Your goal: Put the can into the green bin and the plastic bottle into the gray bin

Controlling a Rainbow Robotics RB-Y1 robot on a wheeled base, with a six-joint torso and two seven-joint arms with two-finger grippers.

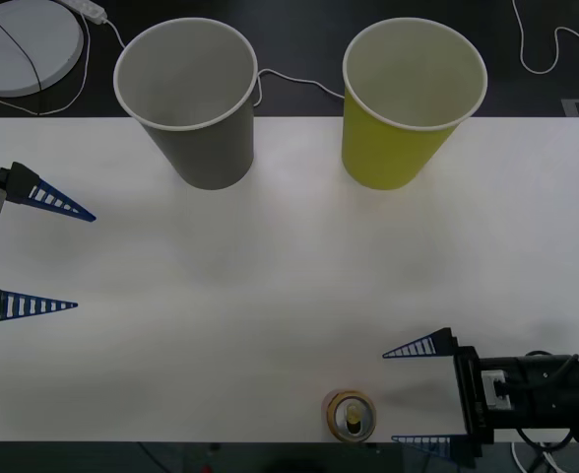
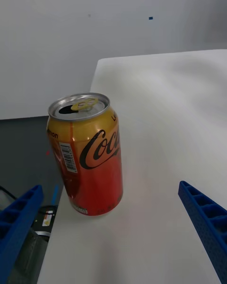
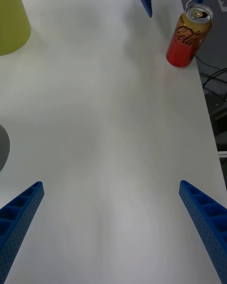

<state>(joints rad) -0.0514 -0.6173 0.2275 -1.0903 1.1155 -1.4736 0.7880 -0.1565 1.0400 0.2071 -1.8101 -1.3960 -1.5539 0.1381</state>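
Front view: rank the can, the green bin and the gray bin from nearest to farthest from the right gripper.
From the right gripper, open at the table's near right:
1. The can, upright at the near edge, just beyond its fingers.
2. The green bin, far side, right of centre.
3. The gray bin, far side, further left.

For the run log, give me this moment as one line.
can upright, table's near edge | right gripper open beside it | left gripper open, idle | bins empty

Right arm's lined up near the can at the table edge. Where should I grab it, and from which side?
Grip the can across its round mid-body, coming in level from the right gripper side. It stands upright at the table near edge, its tab top offering little hold, and the open fingers already point toward it. Go gently: a nudge could probably tip it off.
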